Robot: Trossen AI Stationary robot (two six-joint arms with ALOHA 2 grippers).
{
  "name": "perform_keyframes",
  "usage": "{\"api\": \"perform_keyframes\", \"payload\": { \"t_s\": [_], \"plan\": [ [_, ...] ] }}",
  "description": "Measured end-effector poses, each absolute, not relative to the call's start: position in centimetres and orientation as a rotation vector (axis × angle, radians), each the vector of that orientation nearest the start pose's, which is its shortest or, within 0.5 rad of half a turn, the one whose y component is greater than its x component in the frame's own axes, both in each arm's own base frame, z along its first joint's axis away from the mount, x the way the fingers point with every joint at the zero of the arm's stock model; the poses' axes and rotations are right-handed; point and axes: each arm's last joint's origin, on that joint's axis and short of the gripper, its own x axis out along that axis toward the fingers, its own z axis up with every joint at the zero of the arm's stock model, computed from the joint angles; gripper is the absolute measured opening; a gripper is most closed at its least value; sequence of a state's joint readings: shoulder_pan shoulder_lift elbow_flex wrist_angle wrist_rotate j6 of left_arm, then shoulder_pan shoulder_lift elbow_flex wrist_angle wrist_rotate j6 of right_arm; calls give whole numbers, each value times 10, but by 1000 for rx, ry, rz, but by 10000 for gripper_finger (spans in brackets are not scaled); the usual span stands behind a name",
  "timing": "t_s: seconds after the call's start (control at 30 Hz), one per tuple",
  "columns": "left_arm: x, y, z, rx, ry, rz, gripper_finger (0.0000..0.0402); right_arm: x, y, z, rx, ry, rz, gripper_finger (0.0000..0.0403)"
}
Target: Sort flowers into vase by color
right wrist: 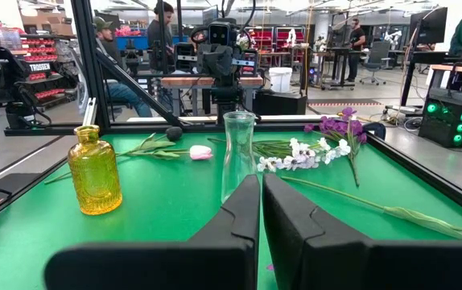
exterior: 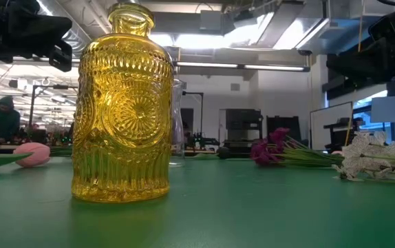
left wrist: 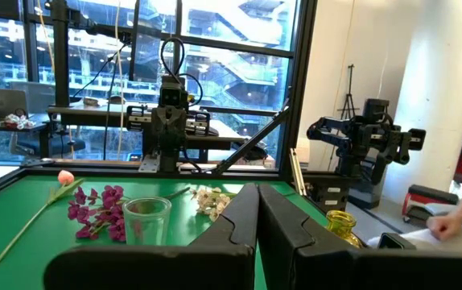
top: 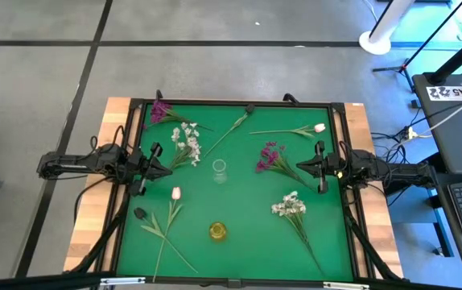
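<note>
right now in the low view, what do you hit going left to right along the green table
pink tulip bud → yellow glass vase → magenta flower cluster → white blossom spray

The tabletop is covered in solid green. The amber-yellow glass bottle carries embossed sunburst rings and vertical ribs, while the clear vase is plain. Magenta clusters, white blossom sprays and a pale pink tulip bud sit on green stalks.
</note>
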State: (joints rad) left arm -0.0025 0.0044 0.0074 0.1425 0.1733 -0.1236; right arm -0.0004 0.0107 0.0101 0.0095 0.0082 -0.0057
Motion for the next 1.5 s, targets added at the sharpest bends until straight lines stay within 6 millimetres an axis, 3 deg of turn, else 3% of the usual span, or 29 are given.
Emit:
{"api": "perform_keyframes", "payload": {
  "t_s": [0.67,0.93,1.17,1.27,1.5],
  "plan": [
    [96,-4,182,-118,-167,-127,0,98,0,167,-6,-9,-9,19],
    [91,-2,201,-105,-339,-86,0,98,0,167,-6,-9,-9,19],
    [91,7,210,-115,-120,235,30,98,0,167,-5,-9,-9,19],
    [92,10,214,-195,-63,343,49,98,0,167,-6,-9,-9,19],
    [106,10,212,-366,25,367,84,98,0,167,-6,-9,-9,19]
  ]
}}
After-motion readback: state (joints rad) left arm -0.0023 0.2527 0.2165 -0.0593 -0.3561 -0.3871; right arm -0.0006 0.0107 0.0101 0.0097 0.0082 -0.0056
